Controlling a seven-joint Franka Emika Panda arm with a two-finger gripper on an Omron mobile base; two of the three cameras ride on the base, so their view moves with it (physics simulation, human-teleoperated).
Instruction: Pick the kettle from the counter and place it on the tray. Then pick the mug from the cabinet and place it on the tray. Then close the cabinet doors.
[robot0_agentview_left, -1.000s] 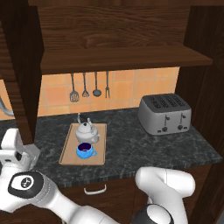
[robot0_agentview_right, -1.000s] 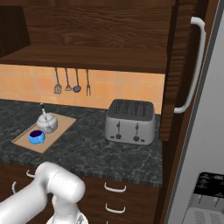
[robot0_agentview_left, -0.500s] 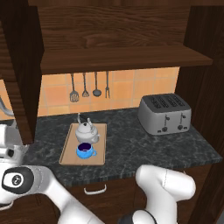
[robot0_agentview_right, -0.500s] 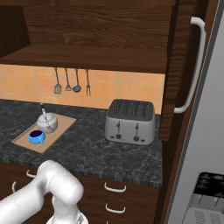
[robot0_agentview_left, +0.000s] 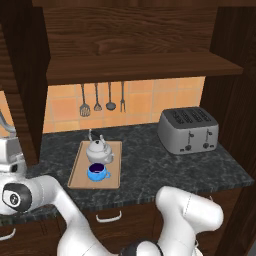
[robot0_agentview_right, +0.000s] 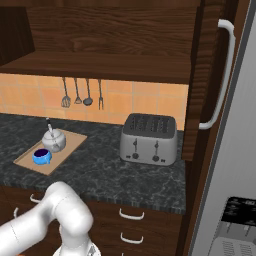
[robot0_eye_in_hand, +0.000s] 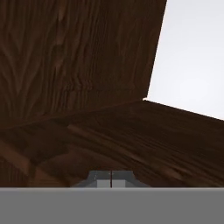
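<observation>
The kettle (robot0_agentview_left: 99, 149) stands upright on the tray (robot0_agentview_left: 77, 172), toward the tray's back end, its dark arched handle up and its spout pointing to the right in the left base view. Just in front of it on the same tray sits the blue mug (robot0_agentview_left: 97, 172), close to the kettle and perhaps touching it, though the pictures are too coarse to say. Its handle sticks out to the right in that view. The tray lies flat on the dark marbled counter (robot0_agentview_left: 150, 167), left of the middle.

Farther right on the counter, well apart from the tray, stands a silver toaster (robot0_agentview_left: 189, 129). Four utensils (robot0_agentview_left: 102, 97) hang in a row on the orange tiled wall behind, above the tray. Over them runs the wide shelf of the cabinet (robot0_agentview_left: 135, 62). On the right, a cabinet door (robot0_agentview_right: 210, 75) stands swung out, with its silver bar handle (robot0_agentview_right: 222, 75) facing the room in the right base view. Beyond it is the grey front of a fridge (robot0_agentview_right: 235, 165).

The gripper (robot0_eye_in_hand: 111, 177) has its two tips pressed together with nothing between them. In the hand view it faces dark wood panels that meet at a corner, close up, with a pale wall beside them.
</observation>
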